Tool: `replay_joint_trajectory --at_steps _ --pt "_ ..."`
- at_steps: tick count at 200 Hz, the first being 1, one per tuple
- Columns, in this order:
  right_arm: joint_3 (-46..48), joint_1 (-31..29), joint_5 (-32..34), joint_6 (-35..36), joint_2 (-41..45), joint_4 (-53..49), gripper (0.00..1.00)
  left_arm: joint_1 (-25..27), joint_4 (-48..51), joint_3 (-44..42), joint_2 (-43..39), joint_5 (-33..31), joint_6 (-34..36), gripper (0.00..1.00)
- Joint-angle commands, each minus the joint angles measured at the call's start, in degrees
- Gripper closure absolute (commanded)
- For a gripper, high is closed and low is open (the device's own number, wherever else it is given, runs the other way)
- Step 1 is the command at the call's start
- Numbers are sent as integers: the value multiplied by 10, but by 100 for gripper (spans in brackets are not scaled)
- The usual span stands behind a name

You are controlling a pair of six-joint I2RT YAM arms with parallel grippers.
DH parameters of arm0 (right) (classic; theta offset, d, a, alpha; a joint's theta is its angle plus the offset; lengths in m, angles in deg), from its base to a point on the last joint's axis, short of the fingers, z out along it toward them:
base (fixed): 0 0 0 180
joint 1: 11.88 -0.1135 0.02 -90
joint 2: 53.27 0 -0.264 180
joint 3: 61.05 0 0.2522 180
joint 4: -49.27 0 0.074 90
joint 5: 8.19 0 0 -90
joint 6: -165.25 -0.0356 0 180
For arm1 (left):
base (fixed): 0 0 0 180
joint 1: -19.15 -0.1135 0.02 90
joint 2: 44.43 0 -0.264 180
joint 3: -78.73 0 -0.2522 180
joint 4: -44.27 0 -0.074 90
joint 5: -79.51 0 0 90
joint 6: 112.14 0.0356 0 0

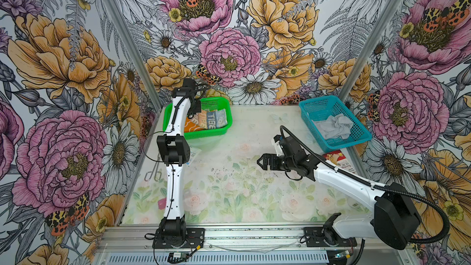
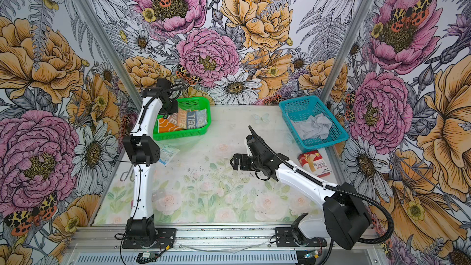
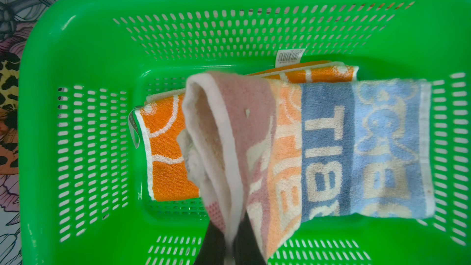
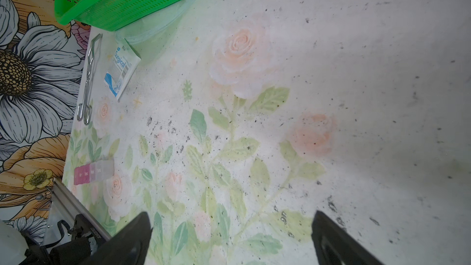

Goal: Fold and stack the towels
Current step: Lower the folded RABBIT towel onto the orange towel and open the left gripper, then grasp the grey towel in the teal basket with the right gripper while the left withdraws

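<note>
Far left, by the table's edge, metal tongs [image 4: 88,80] lie flat, a pink pill organiser [image 4: 93,172] nearer the arm bases, and a white-blue sachet [image 4: 122,70] just beside the tongs.

Now the left arm: it reaches over the green basket [image 1: 211,135], and in both top views its own wrist hides the jaws. The wrist camera settles it. The left gripper [image 3: 230,248] is pinched tight on the pink end of the lettered towel [image 3: 326,149], with white hem squeezed between the two black fingers [image 3: 211,246]. That pink end rises in a peak towards the jaws, while the orange and blue panels, big white letters showing, lie down in the basket. Beneath it sits the orange flower towel [image 3: 165,149], folded flat on the basket floor, its tag up against a wall.

Across to the middle: the right gripper [image 1: 260,163] hangs above the bare flowered table [image 1: 229,149], jaws spread as wide as they go, nothing between them, touching nothing. Its wrist view shows both fingers [image 4: 137,238] far apart over printed roses.

Further right, at the back, the teal basket [image 1: 339,146] holds the grey towel [image 1: 334,128], crumpled in a heap, unfolded. Just in front of it, a red-white carton [image 2: 314,163] lies on the table.
</note>
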Motion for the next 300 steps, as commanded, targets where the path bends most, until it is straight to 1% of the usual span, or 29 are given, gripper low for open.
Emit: replay_joint_trajectory --at_steps 1,8,24,64,67,74,100,117,129,132,137,145,154,160,166,170,203,214,227,235,240,242,251,257,262,272,283,292,300 --pt "-16 -3 2 3 -9 1 1 -6 -2 3 -30 -8 0 100" --pt "-17 -3 2 4 -11 1 1 -7 -2 0 -37 -9 -3 100" --pt "-18 -3 1 6 -15 1 1 -8 0 -13 -49 -39 -6 100" --pt "-22 -3 -4 8 -25 1 1 -30 -2 -52 -43 -38 -24 100" --pt "-22 -4 -4 9 -26 1 1 -30 -2 -50 -40 -54 -25 100" --pt "-22 -4 -4 9 -26 1 1 -31 -3 -51 -39 -61 -28 100" --pt "-21 -4 -3 7 -28 1 1 -36 -2 -47 -27 -66 -35 100" --pt "-23 -4 -3 8 -31 1 1 -43 -2 -51 -11 -46 -41 100" --pt "-25 -4 -4 9 -33 1 1 -42 -3 -48 1 -47 -46 86" --pt "-26 -4 -4 10 -33 1 1 -41 -3 -44 6 -31 -46 83" --pt "-27 -4 -6 10 -34 1 1 -41 -2 -40 12 -27 -46 78" --pt "-28 -4 -9 12 -34 1 1 -39 -3 -35 18 -34 -47 71" --pt "-28 -4 -9 11 -33 0 1 -38 -2 -29 24 -38 -46 67" --pt "-27 -4 -8 11 -31 1 1 -38 -3 -27 26 -38 -47 61" --pt "-26 -4 -7 11 -30 1 1 -37 -2 -25 26 -37 -49 52" --pt "-26 -4 -6 11 -31 1 1 -36 -3 -21 25 -58 -49 49" --pt "-28 14 4 27 -23 -7 1 -10 -2 18 15 -91 -37 29" --pt "-32 39 -2 33 -14 -8 1 5 -3 27 6 -90 -33 25" --pt "-42 86 -20 47 -5 -11 1 22 -2 39 -5 -92 -34 20" --pt "-55 120 -30 56 1 -19 1 33 -2 51 -12 -105 -29 12" --pt "-63 145 -34 62 6 -25 1 41 -2 59 -16 -116 -23 3" --pt "-66 154 -36 63 8 -27 1 43 -2 62 -18 -121 -22 2" --pt "-82 194 -41 74 19 -38 1 54 -1 79 -25 -141 -10 1" --pt "-93 224 -39 79 24 -47 1 58 0 89 -30 -137 -5 1" --pt "-102 250 -36 81 27 -56 1 61 2 93 -35 -119 -5 1" --pt "-115 309 -32 78 30 -63 5 65 5 94 -51 -54 -15 1" --pt "-124 380 -34 65 24 -62 9 76 8 91 -67 48 -27 1" --pt "-133 424 -24 65 13 -62 12 99 11 91 -79 115 -27 1" --pt "-142 451 -9 71 0 -62 12 131 13 86 -90 157 -22 1"
